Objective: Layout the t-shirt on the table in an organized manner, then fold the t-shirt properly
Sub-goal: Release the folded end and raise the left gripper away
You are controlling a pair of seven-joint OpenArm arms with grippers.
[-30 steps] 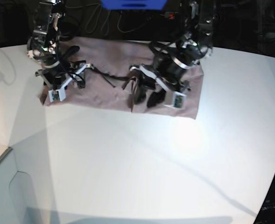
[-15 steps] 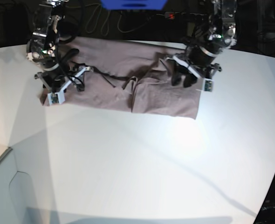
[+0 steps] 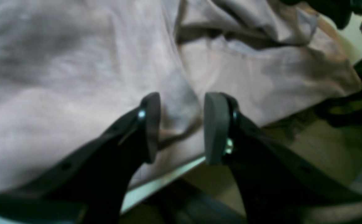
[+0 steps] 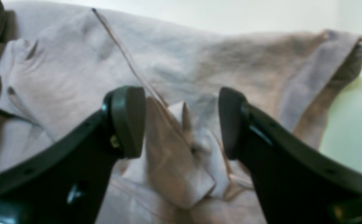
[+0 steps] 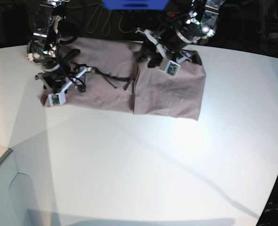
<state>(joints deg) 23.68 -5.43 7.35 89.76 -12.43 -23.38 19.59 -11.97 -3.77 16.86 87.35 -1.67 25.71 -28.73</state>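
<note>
T-shirt [image 5: 129, 84] was spread lengthwise left-right along far table [image 5: 143, 165] edge, w/ left gripper [image 3: 181, 127] half-spread over far hem, right gripper [image 4: 181, 121] wide apart, nothing pinched.

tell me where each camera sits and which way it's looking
base: high at the table's near side, looking down on the t-shirt and both arms.
left wrist: on the left arm, looking past the left gripper at shirt cloth by the far edge.
right wrist: behind the right gripper, over bunched cloth.
shared: the t-shirt.

Soft blur in both wrist views; bright glare patch on the table [image 5: 188, 136]; dark background.
</note>
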